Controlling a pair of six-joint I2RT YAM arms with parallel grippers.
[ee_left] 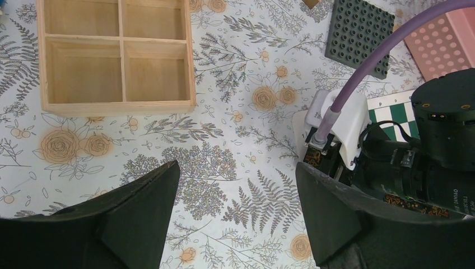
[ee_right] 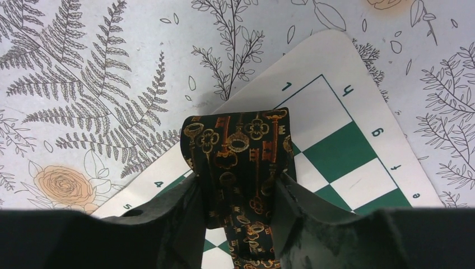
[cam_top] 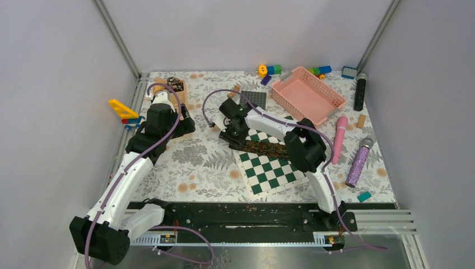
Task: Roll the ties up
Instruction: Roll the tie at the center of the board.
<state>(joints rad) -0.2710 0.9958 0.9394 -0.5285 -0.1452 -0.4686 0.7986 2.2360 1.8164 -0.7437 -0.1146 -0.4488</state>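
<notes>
Right gripper [ee_right: 238, 188] is letting go of the tie [ee_right: 241, 140]. In the right wrist view its two fingers are opening on either side of the cloth just short of the end, and the end pokes out past the fingertips, mid-frame. It's the dark tie with the gold key print. The tie lies flat on the checkerboard mat [cam_top: 269, 174], and its end between the fingers hangs a bit over the mat's edge onto the flowery tablecloth [ee_left: 224, 84]. From the top camera the tie is a dark strip across the upper part of the mat, a bit right of centre, running down-right under the arm.

Left gripper [ee_left: 238, 168] is doing nothing much: jaws spread wide with nothing between them, hanging over bare tablecloth. The wooden box [ee_left: 117, 107] sits in the upper left of its view – the four compartments I can see have nothing in them. The pink basket [cam_top: 308, 92] is upper right in the top view, well apart from the tie.
</notes>
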